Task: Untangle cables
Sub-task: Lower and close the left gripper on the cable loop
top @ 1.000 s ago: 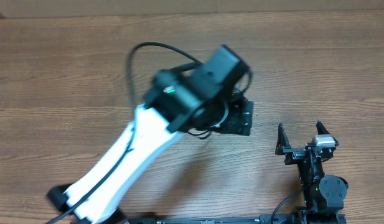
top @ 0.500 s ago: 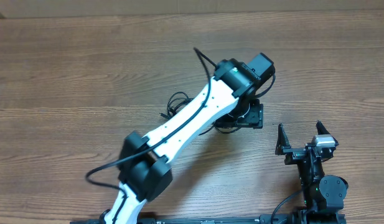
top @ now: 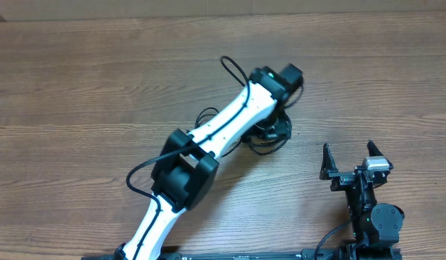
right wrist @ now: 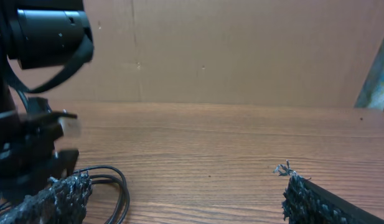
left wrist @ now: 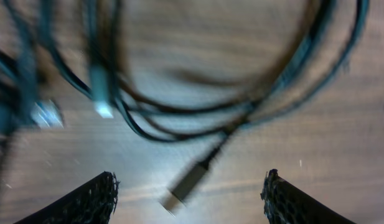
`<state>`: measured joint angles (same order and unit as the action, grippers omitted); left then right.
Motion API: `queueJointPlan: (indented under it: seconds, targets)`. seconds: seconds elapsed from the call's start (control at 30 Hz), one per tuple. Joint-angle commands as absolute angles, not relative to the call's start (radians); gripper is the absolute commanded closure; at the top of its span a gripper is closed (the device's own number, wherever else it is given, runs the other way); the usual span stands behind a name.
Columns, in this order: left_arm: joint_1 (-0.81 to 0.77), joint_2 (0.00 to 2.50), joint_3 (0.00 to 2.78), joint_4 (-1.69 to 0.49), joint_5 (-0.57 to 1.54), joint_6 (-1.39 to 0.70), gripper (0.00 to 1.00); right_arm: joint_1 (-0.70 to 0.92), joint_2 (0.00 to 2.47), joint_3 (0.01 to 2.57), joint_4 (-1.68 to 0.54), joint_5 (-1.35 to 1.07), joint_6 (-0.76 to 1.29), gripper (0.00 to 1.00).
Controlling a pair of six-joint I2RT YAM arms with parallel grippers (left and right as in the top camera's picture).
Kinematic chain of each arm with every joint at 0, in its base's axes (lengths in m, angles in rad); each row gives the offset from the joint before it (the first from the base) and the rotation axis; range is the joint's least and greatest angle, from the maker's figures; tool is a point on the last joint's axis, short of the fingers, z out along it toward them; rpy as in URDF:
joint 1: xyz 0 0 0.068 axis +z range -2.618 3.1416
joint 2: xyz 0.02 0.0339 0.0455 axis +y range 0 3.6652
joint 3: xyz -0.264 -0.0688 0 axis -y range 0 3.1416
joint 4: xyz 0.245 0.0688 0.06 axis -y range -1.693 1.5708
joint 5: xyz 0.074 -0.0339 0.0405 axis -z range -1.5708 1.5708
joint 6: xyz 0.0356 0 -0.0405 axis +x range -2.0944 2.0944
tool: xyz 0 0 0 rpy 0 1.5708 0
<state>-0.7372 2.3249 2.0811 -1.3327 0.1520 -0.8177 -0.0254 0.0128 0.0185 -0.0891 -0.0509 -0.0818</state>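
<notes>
The cables [top: 269, 140] lie as a small tangled black bundle on the wooden table, mostly hidden under my left arm in the overhead view. In the left wrist view they are blurred loops [left wrist: 198, 106] with small plug ends [left wrist: 187, 185] just below my left gripper [left wrist: 188, 199], which is open and hovers over them. My left gripper [top: 275, 130] sits over the bundle. My right gripper [top: 348, 162] is open and empty at the front right, apart from the cables. In the right wrist view [right wrist: 185, 193] cable loops [right wrist: 114, 183] show at the left.
My left arm [top: 208, 152] stretches diagonally from the front left across the table [top: 78, 87]. Its own thicker black cable [top: 233, 70] arcs above the wrist. A brown cardboard wall [right wrist: 241, 50] stands behind the table.
My left arm has swung right and stretched out, and its wrist has come down over the cable bundle. The right arm has not moved.
</notes>
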Motion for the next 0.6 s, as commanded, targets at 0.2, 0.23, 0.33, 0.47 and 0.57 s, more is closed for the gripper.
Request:
queueJointPlan:
  seconds: [0.2, 0.23, 0.33, 0.47, 0.57]
  targets:
    - [-0.695, 2.330, 2.083, -1.304, 0.166, -0.785, 0.24, -0.028, 0.003, 0.009, -0.082, -0.046, -0.083, 0.00]
    - [-0.700, 2.330, 2.082, -1.305, 0.178, -0.783, 0.24, -0.028, 0.003, 0.009, -0.082, -0.046, -0.083, 0.00]
    - [-0.714, 2.330, 2.080, -1.317, 0.182, -0.781, 0.25, -0.028, 0.003, 0.009, -0.082, -0.046, -0.083, 0.00]
    - [-0.735, 2.330, 2.078, -1.338, 0.194, -0.768, 0.25, -0.028, 0.003, 0.009, -0.082, -0.046, -0.083, 0.00]
    - [-0.747, 2.330, 2.076, -1.337, 0.145, -0.754, 0.25, -0.028, 0.003, 0.009, -0.082, -0.046, -0.083, 0.00]
